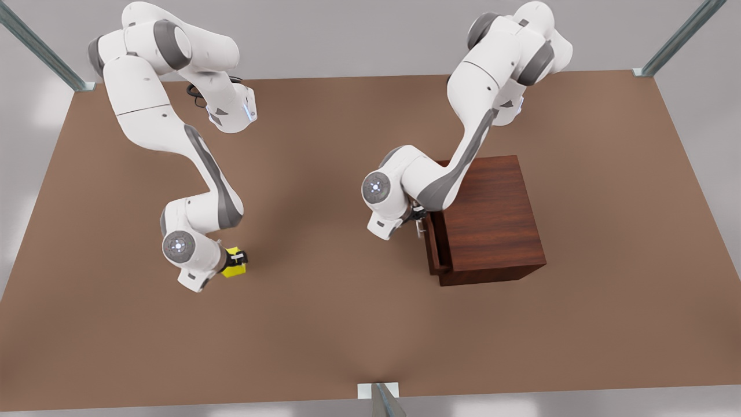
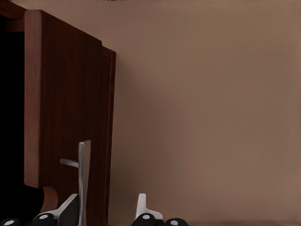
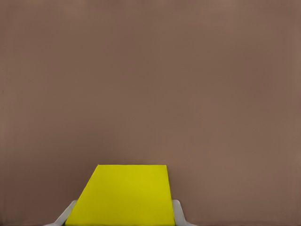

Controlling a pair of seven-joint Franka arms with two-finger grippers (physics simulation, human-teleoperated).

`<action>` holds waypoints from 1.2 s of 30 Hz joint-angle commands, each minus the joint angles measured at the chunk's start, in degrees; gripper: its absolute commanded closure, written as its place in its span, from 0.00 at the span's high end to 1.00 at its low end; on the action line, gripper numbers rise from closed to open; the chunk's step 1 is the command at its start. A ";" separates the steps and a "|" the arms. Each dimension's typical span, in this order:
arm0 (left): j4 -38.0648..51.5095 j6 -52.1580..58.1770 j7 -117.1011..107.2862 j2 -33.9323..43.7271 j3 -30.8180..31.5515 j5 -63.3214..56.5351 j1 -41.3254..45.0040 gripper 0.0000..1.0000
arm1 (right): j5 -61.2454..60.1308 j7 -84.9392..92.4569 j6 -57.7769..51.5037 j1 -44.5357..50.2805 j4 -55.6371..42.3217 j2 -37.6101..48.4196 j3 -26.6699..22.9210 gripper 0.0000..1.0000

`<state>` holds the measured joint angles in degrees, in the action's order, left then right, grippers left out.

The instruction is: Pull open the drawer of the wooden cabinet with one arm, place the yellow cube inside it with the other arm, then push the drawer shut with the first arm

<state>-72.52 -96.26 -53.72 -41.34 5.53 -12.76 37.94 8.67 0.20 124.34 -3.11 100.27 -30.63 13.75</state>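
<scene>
The small bright yellow cube (image 1: pixel 234 262) sits on the brown table (image 1: pixel 324 324), well apart from the boxy dark reddish-brown wooden cabinet (image 1: pixel 492 217), on the side that its drawer front faces. The cube looks light, rigid and smooth, so its two flat opposite faces are the best place to hold it; the right gripper (image 1: pixel 237 256) has its fingers (image 3: pixel 178 213) against those faces, apparently closed on it. The shallow drawer (image 1: pixel 433 243) is pulled out only slightly and should slide stiffly; take its slim silver bar handle (image 2: pixel 84 179). The left gripper (image 2: pixel 106 209) is at that handle, fingers spread around it. I count one cube, one cabinet, one drawer, two arms.
</scene>
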 commanded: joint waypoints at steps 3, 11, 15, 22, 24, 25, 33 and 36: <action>1.24 -1.47 -1.57 -0.76 0.01 0.11 0.73 0.66 | 0.12 -0.11 -0.42 0.03 -2.45 2.59 0.84 0.70; 16.79 16.35 -4.73 1.08 3.53 5.19 2.23 0.99 | 0.03 -4.76 -5.95 0.65 -10.71 3.12 4.97 0.71; 17.32 19.88 6.60 6.36 3.61 12.06 -8.93 1.00 | 0.38 -15.84 -10.17 0.91 -13.96 2.94 10.77 0.71; 17.24 17.69 -12.01 7.24 3.26 20.05 -27.30 0.67 | 0.56 -35.61 -18.96 16.46 -29.08 -1.28 9.99 0.71; 17.24 15.14 -23.87 7.24 2.82 21.82 -27.66 0.22 | 1.35 -40.88 -20.90 20.41 -34.35 -4.26 9.63 0.71; 17.24 15.14 -28.09 7.24 2.91 21.82 -28.10 0.21 | 1.53 -42.99 -20.90 22.26 -36.54 -5.58 9.55 0.71; 17.06 13.38 -46.22 7.24 3.18 21.82 -27.31 0.21 | 1.44 -59.52 -12.81 39.40 -48.24 -14.99 2.95 0.71; 17.06 13.03 -45.95 7.24 3.18 21.82 -27.39 0.21 | 1.44 -60.93 -8.68 41.43 -49.12 -16.66 2.60 0.71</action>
<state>-55.49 -82.36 -75.56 -34.22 8.68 8.95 10.57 10.02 -34.36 111.29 37.97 51.30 -47.28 16.41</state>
